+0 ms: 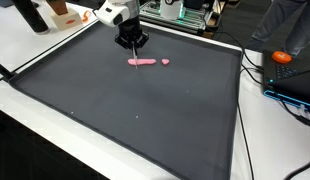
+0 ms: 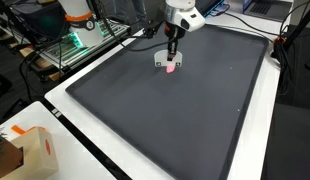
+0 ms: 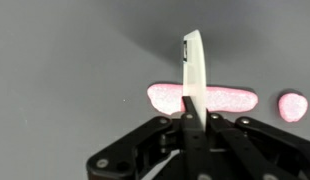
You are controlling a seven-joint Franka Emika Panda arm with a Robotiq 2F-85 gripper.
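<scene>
The gripper (image 3: 193, 120) is clamping a thin white blade (image 3: 193, 65) between its 2 fingers, with the jaws closed almost fully on the blade's near end. The blade is standing on edge across the middle of a long pink strip (image 3: 230, 98); contact cannot be confirmed. 1 small pink piece (image 3: 292, 106) is lying just beside the strip's end, apart from it. Both are resting on the dark mat (image 1: 145, 110), near one edge.
</scene>
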